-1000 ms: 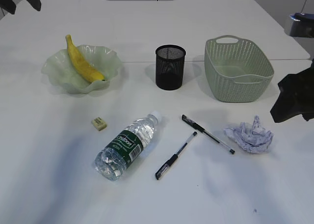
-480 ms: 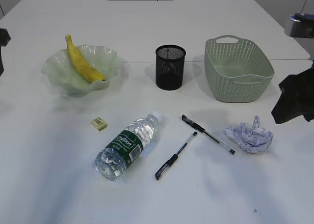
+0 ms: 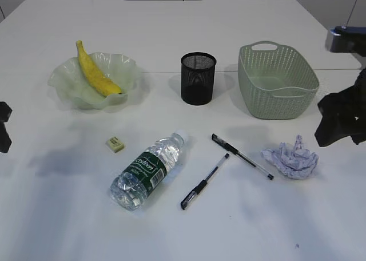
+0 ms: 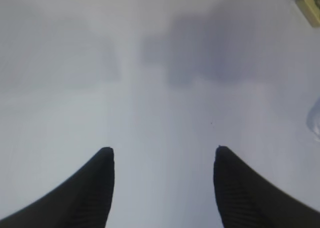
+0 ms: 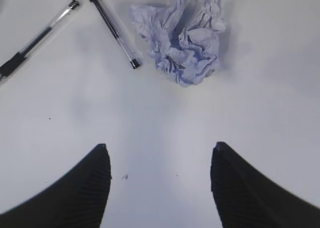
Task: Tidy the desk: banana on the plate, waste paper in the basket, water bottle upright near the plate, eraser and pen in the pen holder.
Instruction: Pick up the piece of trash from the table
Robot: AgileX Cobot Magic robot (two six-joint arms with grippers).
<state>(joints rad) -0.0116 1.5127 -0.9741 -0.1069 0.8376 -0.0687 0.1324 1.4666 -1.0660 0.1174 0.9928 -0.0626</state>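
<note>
Nearest the camera, a water bottle (image 3: 148, 171) is seen lying on its side on the white table (image 3: 68, 215), green label facing up; its white lettering cannot be read. Two pens (image 3: 205, 181) (image 3: 242, 156) lie just beside it, tips well apart. A yellowish eraser (image 3: 115, 143) sits left of the bottle. Crumpled waste paper (image 3: 290, 157) rests right of the pens. Farther back: banana (image 3: 94, 71) already in the plate (image 3: 123, 63), black mesh pen holder (image 3: 198, 78), green basket (image 3: 278, 80).

Left gripper (image 4: 162, 155): jaws spread over bare table, eraser corner visible only at frame edge. Right gripper (image 5: 157, 150): jaws apart, holding nothing, paper and pen ends just ahead.
</note>
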